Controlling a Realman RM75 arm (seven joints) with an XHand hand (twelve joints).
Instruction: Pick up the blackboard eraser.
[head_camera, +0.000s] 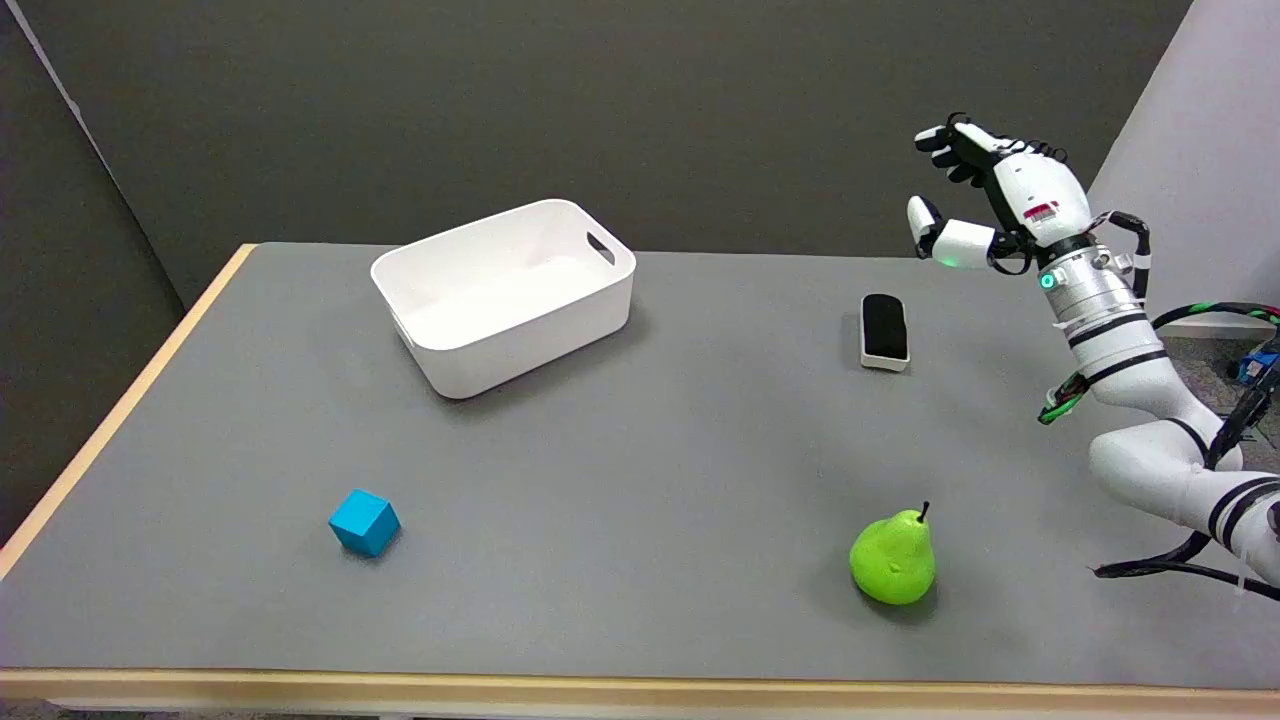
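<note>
Head view: right hand (990, 195) hangs empty, fingers spread, at upper right of frame, above blackboard eraser (885, 331) lying on bench (640, 480).

Item count: one blackboard eraser (885, 331), one white bin (503, 296), one green pear (893, 558), one blue cube (364, 522). All lie left of and below the right hand (1000, 195).
</note>
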